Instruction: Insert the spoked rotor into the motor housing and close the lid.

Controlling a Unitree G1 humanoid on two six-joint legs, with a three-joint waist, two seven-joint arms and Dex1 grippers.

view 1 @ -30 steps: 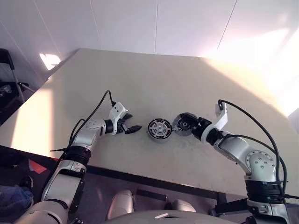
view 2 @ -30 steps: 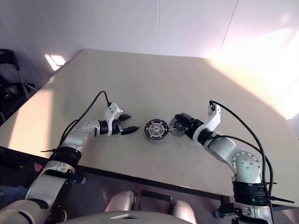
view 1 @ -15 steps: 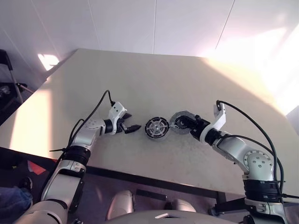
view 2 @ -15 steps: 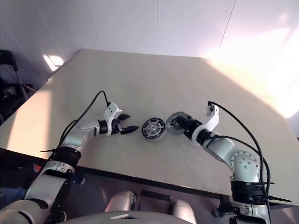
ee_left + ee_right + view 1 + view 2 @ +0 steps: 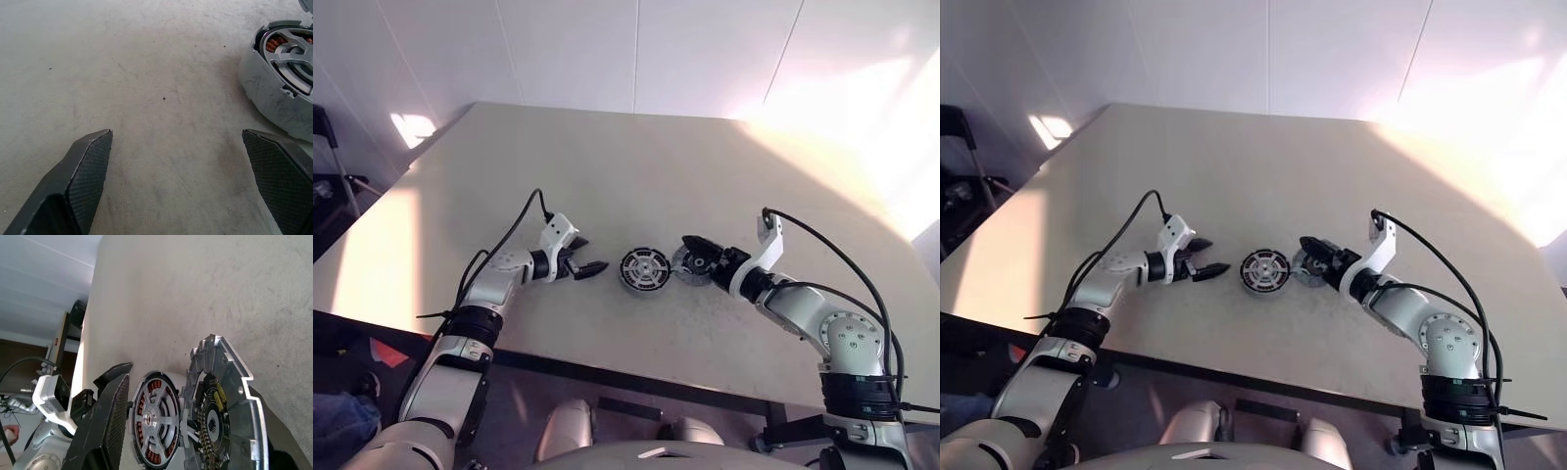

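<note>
The lid (image 5: 222, 396) lies open between the right gripper's (image 5: 195, 431) black fingers (image 5: 105, 431), its inner face showing. Just beside it the motor housing (image 5: 154, 423) shows copper-red windings and silvery spokes on the pale surface (image 5: 195, 289). Beyond is the left gripper (image 5: 73, 404).

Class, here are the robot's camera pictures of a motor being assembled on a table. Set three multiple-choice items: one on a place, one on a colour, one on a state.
1. Where is the round black motor housing?
A. between the two grippers
B. at the table's far edge
C. on the floor

2. What colour are the housing's windings?
A. blue
B. copper-red
C. white

3. How do the left gripper fingers stand?
A. shut on the housing
B. wide open, empty
C. shut on the lid

Answers:
1 A: it lies on the beige table between the left and right gripper.
2 B: copper-red coils ring its centre.
3 B: bare table shows between them.
</note>
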